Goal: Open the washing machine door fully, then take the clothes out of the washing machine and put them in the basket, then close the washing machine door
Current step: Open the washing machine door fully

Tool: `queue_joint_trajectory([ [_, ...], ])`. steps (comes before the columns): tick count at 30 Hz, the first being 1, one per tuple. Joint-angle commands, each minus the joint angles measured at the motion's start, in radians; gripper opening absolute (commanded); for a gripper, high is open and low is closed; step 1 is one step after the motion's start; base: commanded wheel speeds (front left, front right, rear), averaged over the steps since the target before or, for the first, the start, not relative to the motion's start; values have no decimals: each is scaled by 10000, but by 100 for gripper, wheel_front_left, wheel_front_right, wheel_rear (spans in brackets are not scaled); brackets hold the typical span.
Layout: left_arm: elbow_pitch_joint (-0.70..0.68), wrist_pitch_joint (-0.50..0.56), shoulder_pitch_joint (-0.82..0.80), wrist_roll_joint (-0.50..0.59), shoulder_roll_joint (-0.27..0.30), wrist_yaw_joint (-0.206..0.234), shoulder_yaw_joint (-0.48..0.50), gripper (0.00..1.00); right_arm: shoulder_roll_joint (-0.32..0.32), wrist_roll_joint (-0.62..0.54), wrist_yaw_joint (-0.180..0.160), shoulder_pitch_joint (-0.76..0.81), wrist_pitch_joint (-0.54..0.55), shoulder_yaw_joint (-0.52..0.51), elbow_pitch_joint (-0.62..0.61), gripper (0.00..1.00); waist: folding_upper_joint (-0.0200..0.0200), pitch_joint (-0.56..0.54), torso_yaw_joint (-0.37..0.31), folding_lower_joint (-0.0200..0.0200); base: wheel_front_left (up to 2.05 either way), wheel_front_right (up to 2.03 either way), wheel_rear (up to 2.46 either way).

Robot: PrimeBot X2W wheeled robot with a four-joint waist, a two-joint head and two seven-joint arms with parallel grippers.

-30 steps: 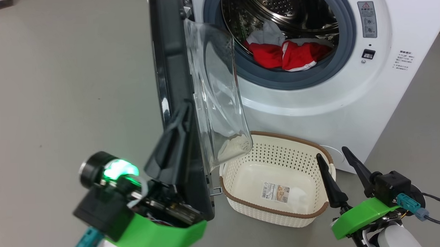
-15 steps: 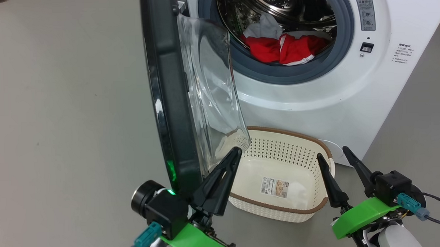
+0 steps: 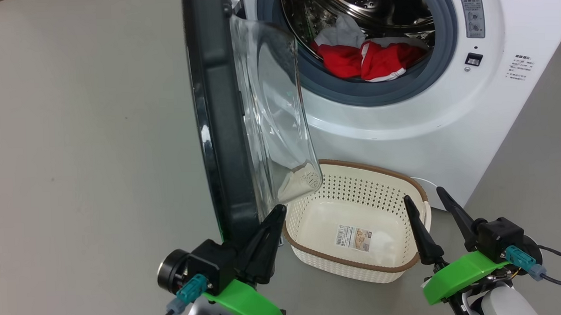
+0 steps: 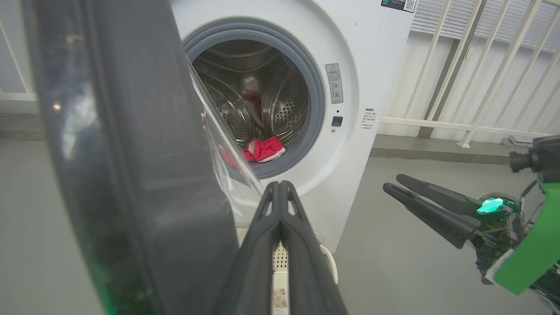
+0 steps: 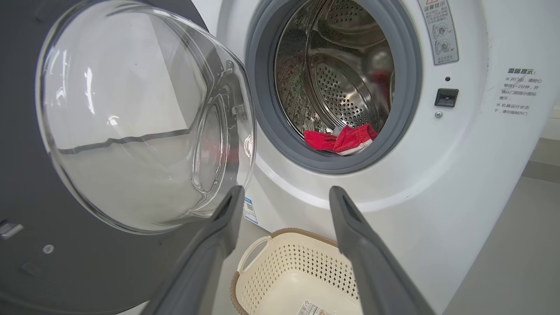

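Standing roughly square to the front of the washing machine (image 3: 401, 130), the washing machine door (image 3: 218, 122) shows its black rim edge-on in the head view. Its glass bowl bulges towards the drum (image 3: 350, 6), and it may have more swing to give. The left gripper (image 3: 277, 212) sits at the door's lower edge on the glass side, jaws pressed shut and holding nothing. Whether they touch the rim cannot be told. The right gripper (image 3: 422, 194) hovers over the right end of the basket (image 3: 359, 265), jaws spread wide and empty. The basket rests on the floor (image 3: 75, 160) at the foot of the machine, below the drum mouth, with a paper label (image 3: 356, 237) on its bottom. The clothes (image 3: 366, 63) lie heaped at the drum's front lip, the red pile running across the opening from side to side. From the right jaws they lie ahead and upward along an open path. The door's bowl stands between them and the left arm, so the right arm looks better placed to reach in.
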Motion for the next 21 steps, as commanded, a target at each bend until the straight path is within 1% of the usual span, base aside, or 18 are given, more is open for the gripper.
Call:
queue_joint_trajectory([
  [1,-195,-88,-165,47,149,73,394,0,20,170,63,-304,-66,247,-183,100,0,-12,31,0,0,0,0],
  [10,-108,-157,-149,-20,214,333,570,0,20,139,63,-268,-67,421,28,100,0,7,442,0,0,0,0],
  [14,-72,-157,-98,-34,301,526,721,0,20,123,63,-269,-67,394,57,100,0,25,662,0,0,0,0],
  [21,-222,-168,65,-62,560,944,1132,0,19,89,63,-447,-67,635,95,100,0,202,766,0,0,0,0],
])
